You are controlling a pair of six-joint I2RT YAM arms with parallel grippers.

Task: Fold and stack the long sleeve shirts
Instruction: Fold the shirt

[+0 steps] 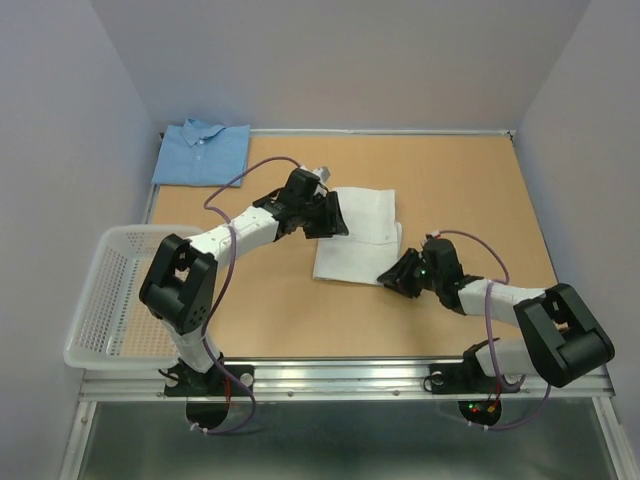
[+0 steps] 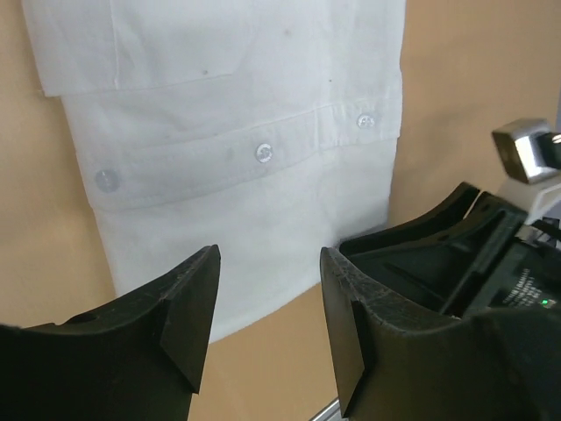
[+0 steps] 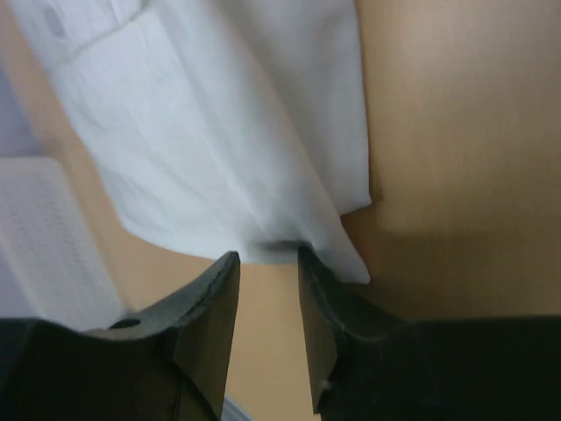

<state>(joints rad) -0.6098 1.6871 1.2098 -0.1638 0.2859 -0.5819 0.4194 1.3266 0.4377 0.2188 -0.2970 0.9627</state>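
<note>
Shirt folding, roughly halfway: one shirt is sitting folded, one is being folded.
Plain white collared cloth shirt [image 1: 360, 225] is lying partly folded at the centre of the tan wooden tabletop [image 1: 480, 200], unstacked; light blue collared cloth shirt [image 1: 202, 153] is sitting folded at the far-left corner; left gripper [image 2: 267, 263] is hovering half open and empty over the white shirt's left edge; right gripper [image 3: 267, 259] is standing narrowly open at its near-right corner, pinching nothing visibly.

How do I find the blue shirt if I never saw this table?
Look at the brown table, then its far left corner. The light blue shirt lies there folded, collar on the far side. Its neighbour, the white shirt, sits mid-table.
</note>
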